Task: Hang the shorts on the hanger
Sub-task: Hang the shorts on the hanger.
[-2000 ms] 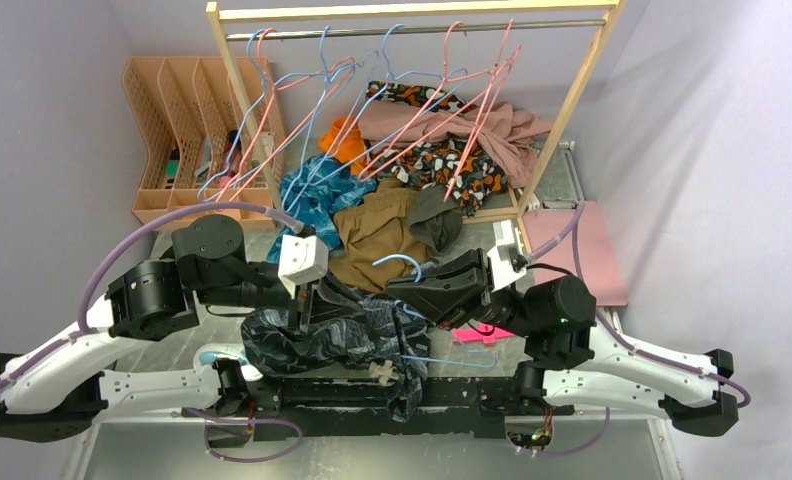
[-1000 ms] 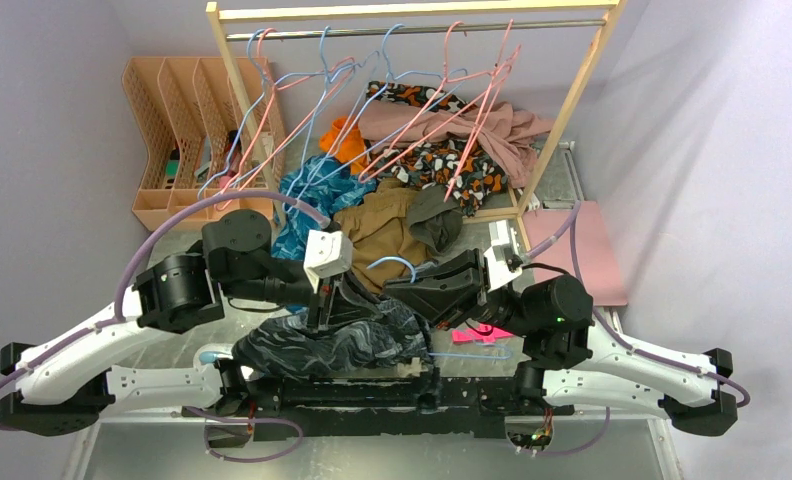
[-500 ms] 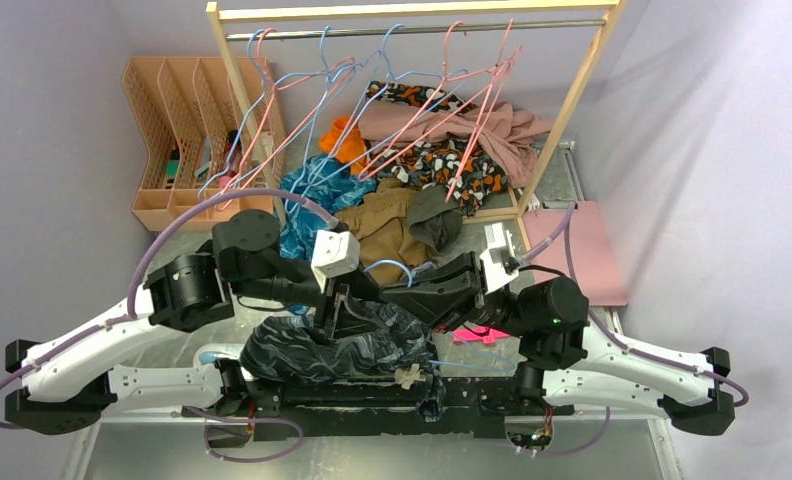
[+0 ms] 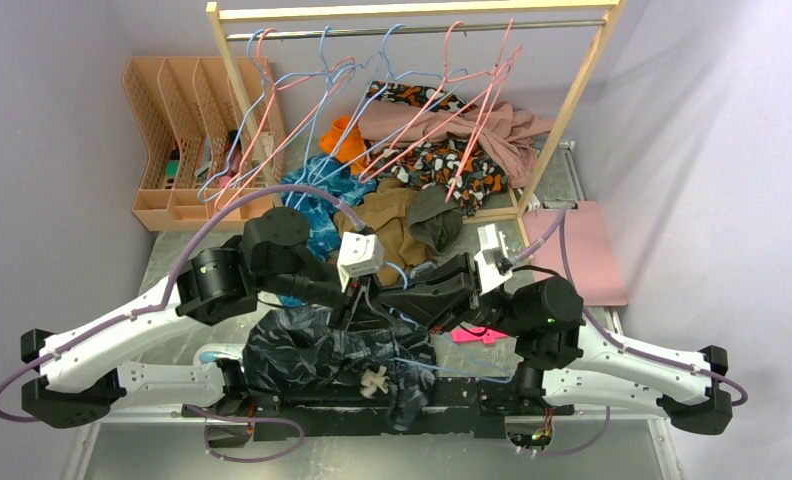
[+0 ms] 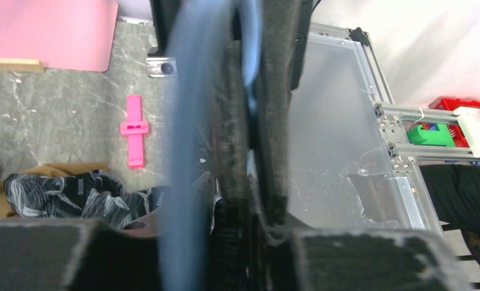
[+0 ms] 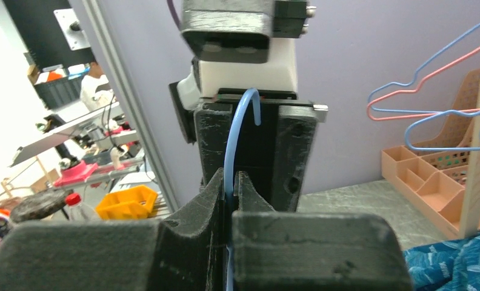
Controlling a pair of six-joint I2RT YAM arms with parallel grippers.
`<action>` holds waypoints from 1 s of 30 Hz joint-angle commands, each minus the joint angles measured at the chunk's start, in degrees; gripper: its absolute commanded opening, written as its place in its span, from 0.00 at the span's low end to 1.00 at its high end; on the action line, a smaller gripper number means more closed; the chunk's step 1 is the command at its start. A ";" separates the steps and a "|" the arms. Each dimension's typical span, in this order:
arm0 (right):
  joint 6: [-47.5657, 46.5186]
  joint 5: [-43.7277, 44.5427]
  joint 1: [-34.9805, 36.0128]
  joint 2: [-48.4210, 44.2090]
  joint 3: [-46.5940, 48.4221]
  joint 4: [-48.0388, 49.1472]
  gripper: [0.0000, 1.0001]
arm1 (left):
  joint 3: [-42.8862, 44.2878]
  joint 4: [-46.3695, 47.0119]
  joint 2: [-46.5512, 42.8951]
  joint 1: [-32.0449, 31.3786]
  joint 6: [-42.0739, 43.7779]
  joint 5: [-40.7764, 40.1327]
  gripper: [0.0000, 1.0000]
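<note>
Right claw (image 6: 228, 180) clenched on hanger (image 6: 228, 157) wire; left claw (image 4: 346, 304) grip unclear; shorts (image 4: 312, 352) heaped just beside both, toward bases.

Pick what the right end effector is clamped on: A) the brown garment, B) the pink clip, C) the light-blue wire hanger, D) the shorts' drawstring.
C: in the right wrist view, the right end effector has its fingers pressed together on the thin light-blue wire of the hanger.

Grey marbled table (image 5: 56, 103), leaf-print shorts (image 4: 322, 350) at near edge, pink clip (image 5: 133, 130), pink board (image 4: 582, 250), peach organiser (image 4: 172, 140)
</note>
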 commanded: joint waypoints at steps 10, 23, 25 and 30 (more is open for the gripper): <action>1.01 0.13 0.22 -1.20 -1.29 4.71 0.00 | 1.31 1.23 -0.86 0.28 -0.67 -2.15 0.93; 0.59 0.52 0.24 -1.82 -1.81 4.88 0.00 | 4.64 -10.70 -9.94 0.28 0.17 -10.66 0.91; 0.48 0.49 0.30 -1.69 -1.57 4.69 0.00 | 4.11 -12.59 -10.57 0.26 0.11 -11.13 0.88; 0.47 0.38 0.28 -1.19 -1.14 4.47 0.00 | 2.05 -14.95 -10.89 0.27 0.32 -9.54 0.82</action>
